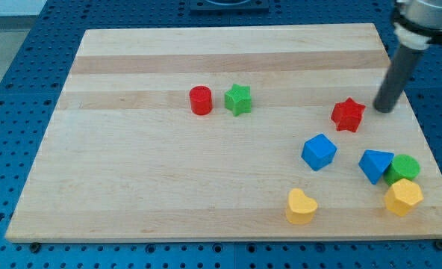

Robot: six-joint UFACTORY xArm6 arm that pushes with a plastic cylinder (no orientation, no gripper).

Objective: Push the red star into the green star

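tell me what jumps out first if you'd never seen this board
My tip stands just to the view's right of the red star, close beside it. Far off toward the view's left, the green star sits beside a red cylinder.

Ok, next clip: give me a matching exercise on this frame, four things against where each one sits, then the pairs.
Things:
1. red star
2. green star
3. yellow heart
4. my tip

Places:
A. just to the view's right of the red cylinder
B. nearest the board's bottom edge, below the blue cube
C. close beside the red star, on its right in the view
D. between the tip and the green star, far from the latter

Pairs: 1-D, 2-A, 3-B, 4-C
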